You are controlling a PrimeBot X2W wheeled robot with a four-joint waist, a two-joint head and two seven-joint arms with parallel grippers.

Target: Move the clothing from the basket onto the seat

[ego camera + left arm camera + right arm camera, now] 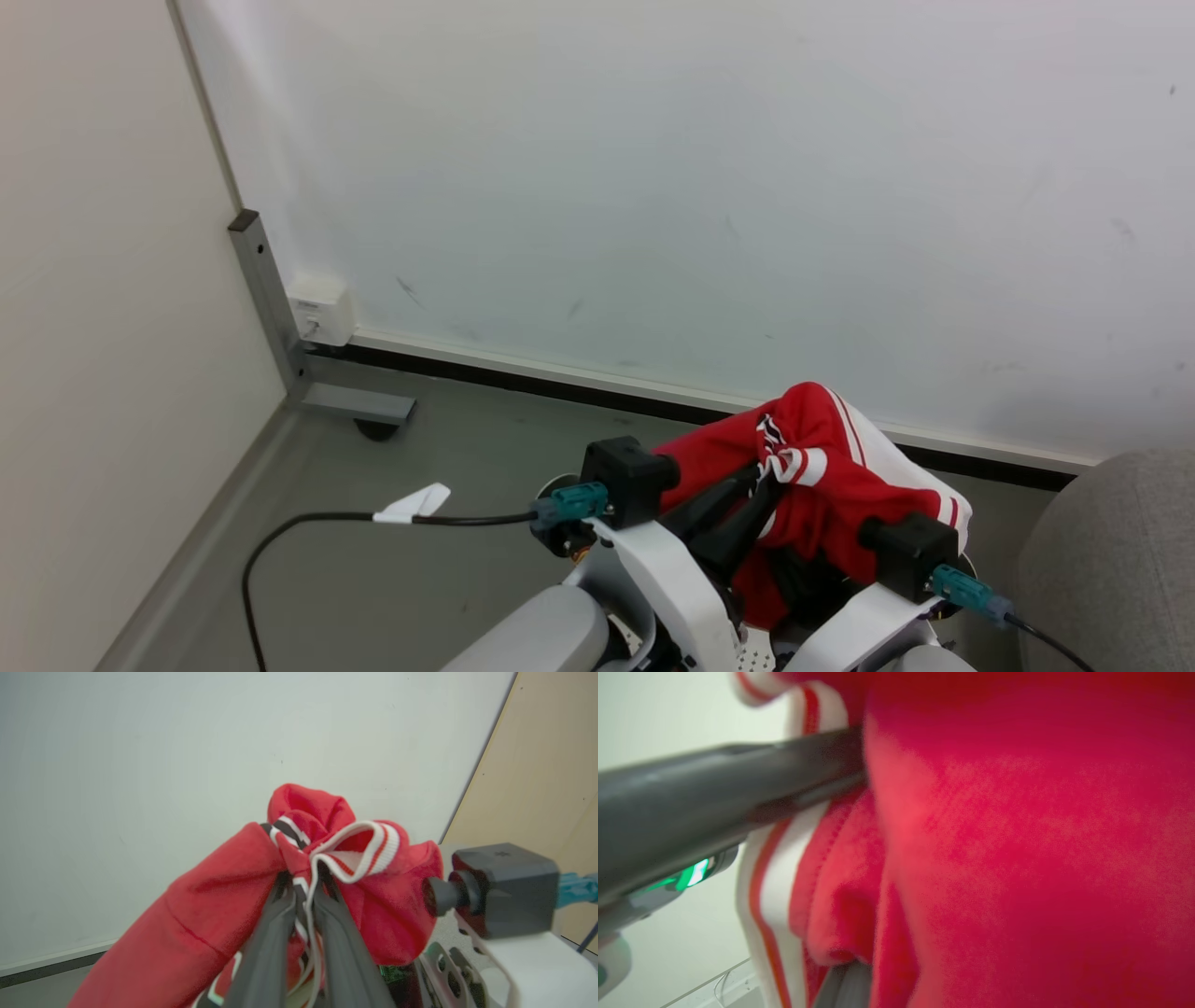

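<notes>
Clothing point(219, 896), apparently between the left fingers point(266, 952)

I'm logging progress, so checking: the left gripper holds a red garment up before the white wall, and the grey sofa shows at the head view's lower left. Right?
Not quite. The grey sofa is at the head view's lower right, not its lower left. The rest stands: the left gripper holds the red garment up before the white wall.
</notes>
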